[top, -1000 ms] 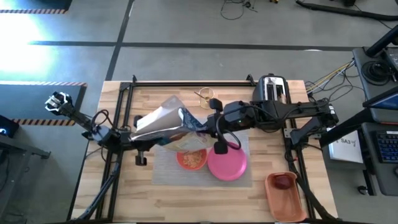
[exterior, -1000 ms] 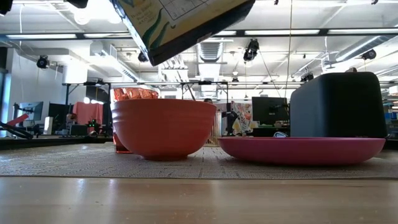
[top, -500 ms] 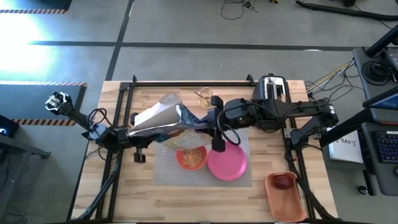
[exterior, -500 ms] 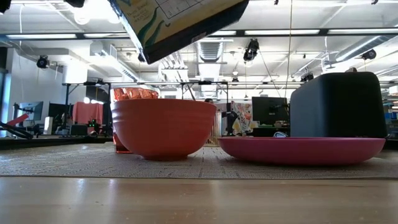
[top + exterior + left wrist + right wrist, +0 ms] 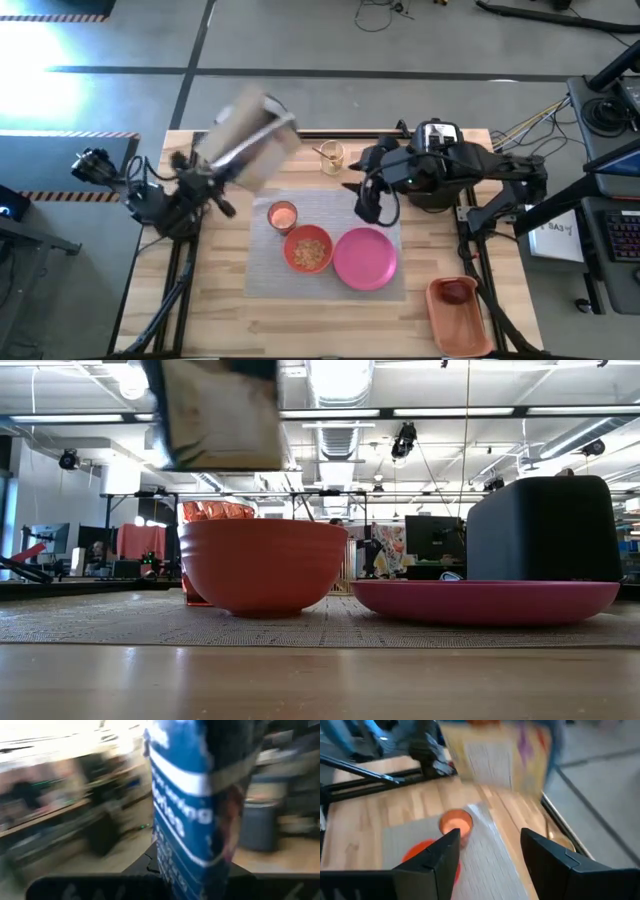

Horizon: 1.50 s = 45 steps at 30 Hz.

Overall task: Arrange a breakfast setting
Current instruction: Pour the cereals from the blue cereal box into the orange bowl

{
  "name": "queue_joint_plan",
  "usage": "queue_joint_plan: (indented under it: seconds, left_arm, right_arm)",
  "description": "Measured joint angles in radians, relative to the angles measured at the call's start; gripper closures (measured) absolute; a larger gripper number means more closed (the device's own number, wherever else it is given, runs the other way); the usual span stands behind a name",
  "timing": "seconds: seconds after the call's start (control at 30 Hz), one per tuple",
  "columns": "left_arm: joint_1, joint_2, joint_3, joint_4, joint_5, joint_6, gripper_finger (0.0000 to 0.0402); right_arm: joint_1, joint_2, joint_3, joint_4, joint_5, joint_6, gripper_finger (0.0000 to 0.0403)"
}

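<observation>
A cereal box (image 5: 245, 148) hangs blurred above the table's far left, with my left gripper (image 5: 205, 182) shut on it; the low view shows the box (image 5: 220, 415) high over the orange bowl (image 5: 262, 565). On the grey placemat (image 5: 330, 205) sit the orange cup (image 5: 283, 215), the cereal-filled bowl (image 5: 308, 250) and the pink plate (image 5: 364, 257). My right gripper (image 5: 370, 208) hovers open over the mat's far right, and its wrist view (image 5: 490, 865) looks at the cup (image 5: 456, 822) and the box (image 5: 505, 755). The red apple (image 5: 455, 292) lies in the orange tray (image 5: 462, 322). My left gripper holds the cereal box by the end nearest the left arm (image 5: 215, 172), coming at it level from the table's left. In the left wrist view the box's narrow blue side (image 5: 190, 835) rises from between the fingers. The box is lifted clear of the table.
The black-and-silver toaster (image 5: 437, 142) stands at the far right behind my right arm. A small gold-coloured thing (image 5: 330, 155) sits on the wood beyond the mat. Bare wood shows at the near left.
My left gripper has swung the cereal box up and away from over the bowl toward the table's far left corner, turning it as it went. My right gripper has let go of the box and drawn back toward the right. The cup has come into view.
</observation>
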Motion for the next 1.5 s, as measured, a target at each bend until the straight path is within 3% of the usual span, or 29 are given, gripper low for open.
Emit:
queue_joint_plan:
  seconds: [0.07,0.13,0.43,0.63,0.9,1.17,1.5]
  left_arm:
    - [0.000,0.003,0.049,-0.142,-0.171,-0.076,0.0374]
    - [0.002,-0.004,0.086,-0.319,-0.261,-0.193,0.0374]
    - [0.027,-0.054,0.097,-1.021,-0.124,-1.076,0.0375]
    - [0.093,-0.063,0.040,-1.303,-0.113,-1.465,0.0375]
    - [0.303,-0.075,-0.088,-1.300,0.031,-1.588,0.0375]
    - [0.517,-0.074,-0.193,-1.254,0.065,-1.641,0.0375]
    - [0.572,-0.042,-0.244,-1.214,0.066,-1.631,0.0375]
  right_arm:
    - [-0.002,0.000,0.013,-0.051,0.010,0.061,0.0205]
    - [-0.003,0.000,0.015,-0.086,0.015,0.110,0.0204]
    - [-0.002,0.008,-0.028,-0.118,0.015,0.168,0.0204]
    - [-0.002,0.017,-0.033,-0.121,0.015,0.165,0.0204]
    - [-0.002,0.017,-0.033,-0.121,0.016,0.167,0.0204]
    - [-0.002,0.017,-0.033,-0.121,0.016,0.166,0.0204]
    - [-0.002,0.017,-0.034,-0.121,0.018,0.165,0.0204]
